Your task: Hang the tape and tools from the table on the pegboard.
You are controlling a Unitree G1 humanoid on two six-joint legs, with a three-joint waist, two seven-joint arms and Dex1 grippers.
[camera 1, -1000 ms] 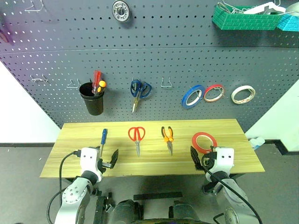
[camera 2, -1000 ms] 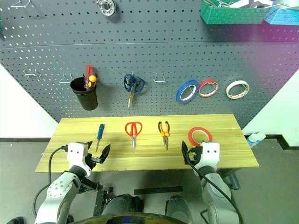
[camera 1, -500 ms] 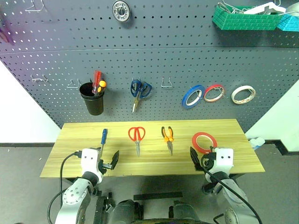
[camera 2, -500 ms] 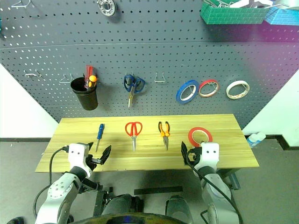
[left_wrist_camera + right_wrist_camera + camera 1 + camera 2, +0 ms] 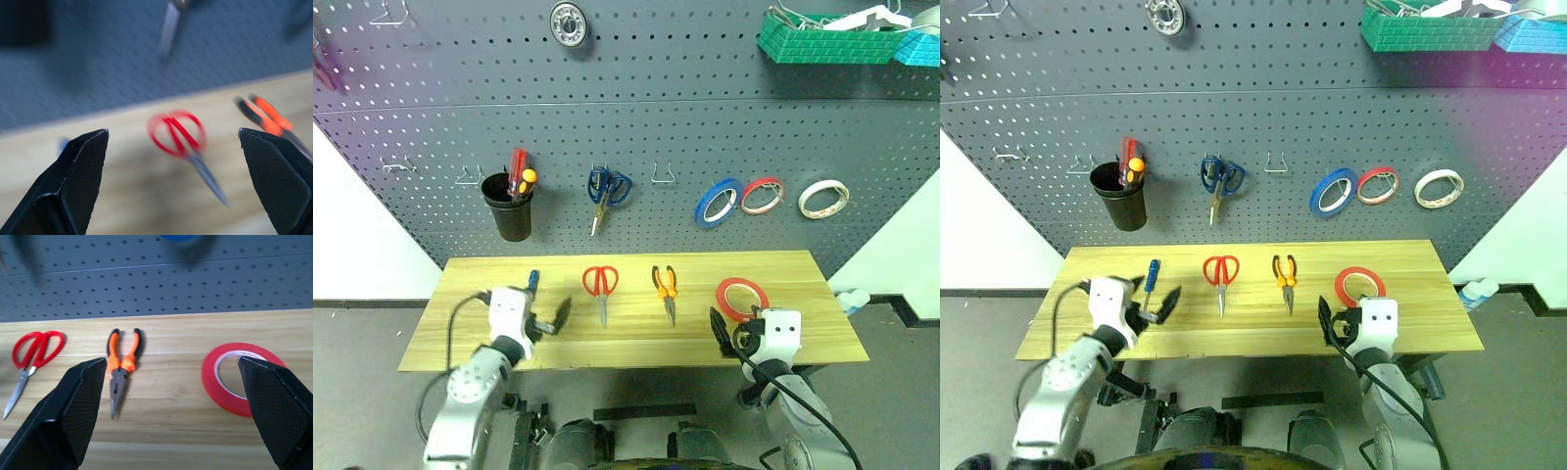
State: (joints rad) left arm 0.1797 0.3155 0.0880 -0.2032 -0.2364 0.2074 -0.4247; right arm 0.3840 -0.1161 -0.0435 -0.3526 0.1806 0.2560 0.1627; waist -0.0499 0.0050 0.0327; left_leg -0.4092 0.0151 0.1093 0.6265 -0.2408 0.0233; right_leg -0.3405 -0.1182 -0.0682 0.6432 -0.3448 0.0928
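The left hand (image 5: 548,323) is spread wide near the red scissors (image 5: 600,286) — holding nothing. The right hand (image 5: 729,338) — spread too — waits at six o'clock of the red tape (image 5: 741,298) on the bench (image 5: 636,333).

Both arms reach forward from the bottom of the head views. The left hand (image 5: 553,320) hovers with its two black fingers spread wide, holding nothing. The right hand (image 5: 724,336) sits lower, fingers likewise wide apart and empty, pointing forward and slightly downward.
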